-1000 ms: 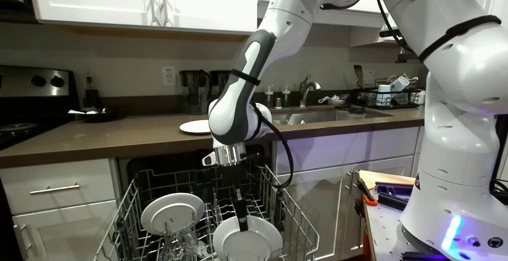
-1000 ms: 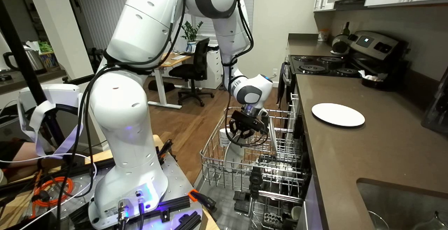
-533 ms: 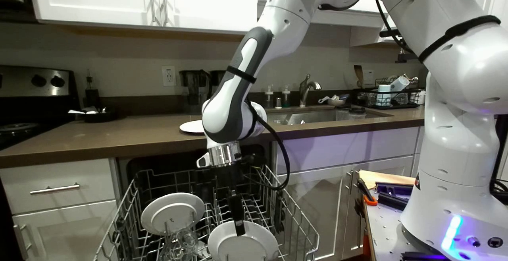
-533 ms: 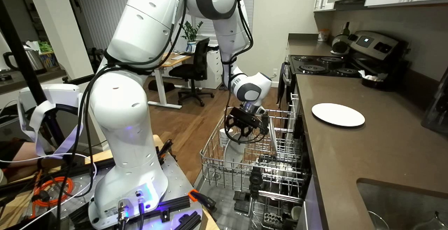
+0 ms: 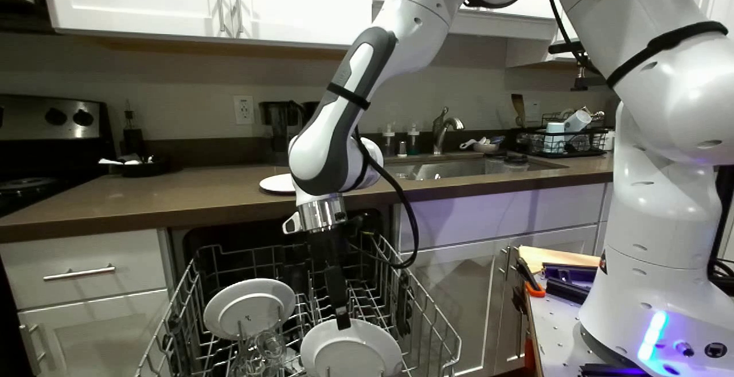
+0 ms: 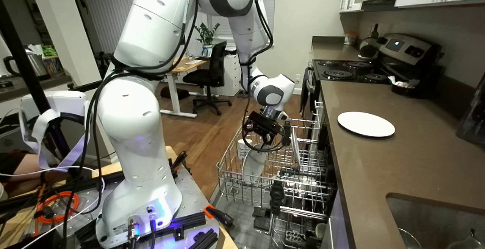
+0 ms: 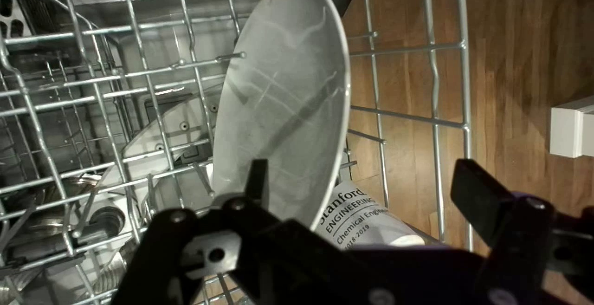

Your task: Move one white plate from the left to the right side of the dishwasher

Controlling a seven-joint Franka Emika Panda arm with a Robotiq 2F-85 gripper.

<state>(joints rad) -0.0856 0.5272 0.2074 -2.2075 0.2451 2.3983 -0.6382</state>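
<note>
In an exterior view the white plate [image 5: 351,349] leans at the lower middle of the frame, in the pale wire rack [image 7: 465,87] of the dishwasher [image 6: 242,220], with one dark finger [image 5: 342,319] across its upper rim; further left there a second plate [image 5: 249,308] leans behind clear glassware [image 5: 266,345]. In the wrist view the jaws stand wide apart, one side overlapping the plate's face, the other out over the wooden floor [image 7: 510,87], the plate's right rim between them. They grip nothing; whether either side touches the plate I cannot tell. A printed cup [image 7: 366,223] sits just beside the plate, low in that view. A third plate [image 6: 366,124] lies flat on the brown counter [image 6: 416,165], right of centre in an exterior view
</note>
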